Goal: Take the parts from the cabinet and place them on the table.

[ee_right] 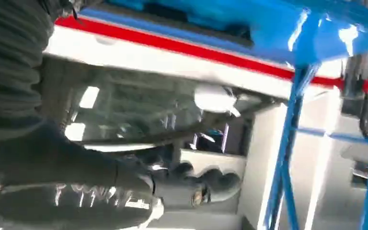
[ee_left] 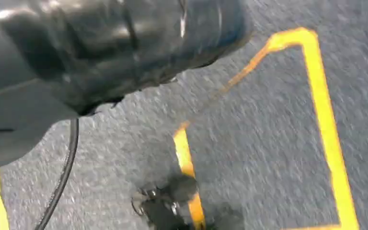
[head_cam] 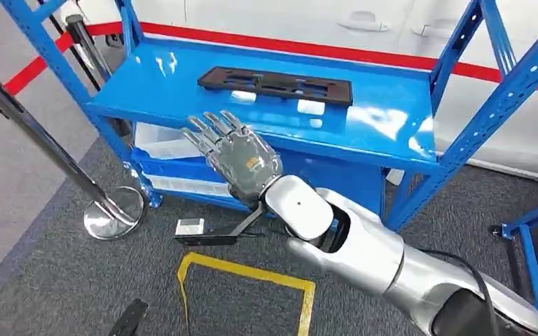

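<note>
We have the right hand (head_cam: 235, 155) raised in front of the blue cabinet (head_cam: 182, 84), fingers spread and straight, holding nothing. It sits at the front edge of the top shelf, toward the shelf's left half.

The part (head_cam: 275, 84) is a flat black strip with cut-outs, lying on that top shelf toward the back. Its long axis runs left-right along the shelf, roughly parallel to the front edge. From the hand it lies forward and a bit to the right, apart from the fingertips, no contact yet. The fingers point up the shelf and slightly left, so we judge they cross the part's long axis rather than line up with it; that suits a grip across the narrow width.

Right hand is clearly the nearer one. The left wrist view looks down at grey carpet and the yellow floor tape (ee_left: 323, 110), so we take the left arm to be hanging low, well away from the shelf. We can't tell how the left hand's fingers lie.

Our read: reach phase, nothing picked yet. Next move needs the hand to go forward over the shelf and shift right toward the part's middle.

Lower shelf holds white bins (head_cam: 161, 143); contents too unclear to call.
</note>
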Robot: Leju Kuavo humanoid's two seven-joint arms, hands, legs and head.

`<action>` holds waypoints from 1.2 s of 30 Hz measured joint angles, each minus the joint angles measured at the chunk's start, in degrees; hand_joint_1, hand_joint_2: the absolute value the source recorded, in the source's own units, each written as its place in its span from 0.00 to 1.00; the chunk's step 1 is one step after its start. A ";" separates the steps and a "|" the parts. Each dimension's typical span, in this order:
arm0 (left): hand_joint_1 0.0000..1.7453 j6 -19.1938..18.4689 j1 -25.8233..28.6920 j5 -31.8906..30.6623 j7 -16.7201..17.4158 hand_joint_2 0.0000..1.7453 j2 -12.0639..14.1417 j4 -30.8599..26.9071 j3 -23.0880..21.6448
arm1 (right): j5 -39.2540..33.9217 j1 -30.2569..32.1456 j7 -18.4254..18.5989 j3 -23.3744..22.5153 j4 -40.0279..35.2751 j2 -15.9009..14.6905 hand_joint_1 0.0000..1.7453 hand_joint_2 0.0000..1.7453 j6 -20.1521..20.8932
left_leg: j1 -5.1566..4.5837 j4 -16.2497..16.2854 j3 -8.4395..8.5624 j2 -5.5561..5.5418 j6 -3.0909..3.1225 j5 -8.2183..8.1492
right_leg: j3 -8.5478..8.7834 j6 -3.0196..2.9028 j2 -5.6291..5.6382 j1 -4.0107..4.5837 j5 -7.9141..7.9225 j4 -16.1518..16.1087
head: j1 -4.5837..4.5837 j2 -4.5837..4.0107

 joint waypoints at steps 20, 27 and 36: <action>0.00 0.13 0.34 0.00 0.09 0.00 0.15 0.09 0.20 | 2.16 -0.41 5.60 -0.07 5.09 -1.25 0.00 1.00 4.61 | -0.09 -4.47 -3.40 0.11 2.55 4.66 | -5.93 2.98 0.01 -0.38 -9.04 16.80 | 0.48 0.00; 0.00 0.11 0.11 0.00 0.11 0.00 0.07 0.09 0.24 | 2.21 -0.69 5.66 -0.07 6.38 -1.53 0.00 1.00 4.96 | 0.10 -3.30 -1.98 -0.06 0.44 1.82 | -0.93 1.72 0.05 -0.10 -1.19 1.84 | 0.39 0.00; 0.00 0.09 -0.08 -0.92 0.42 0.00 0.04 0.09 0.26 | 2.03 -0.31 4.39 0.31 11.56 0.07 0.00 1.00 5.14 | 0.28 11.67 -11.67 0.16 -0.72 -1.30 | 1.89 -0.40 0.21 0.04 -2.98 1.04 | 0.22 0.00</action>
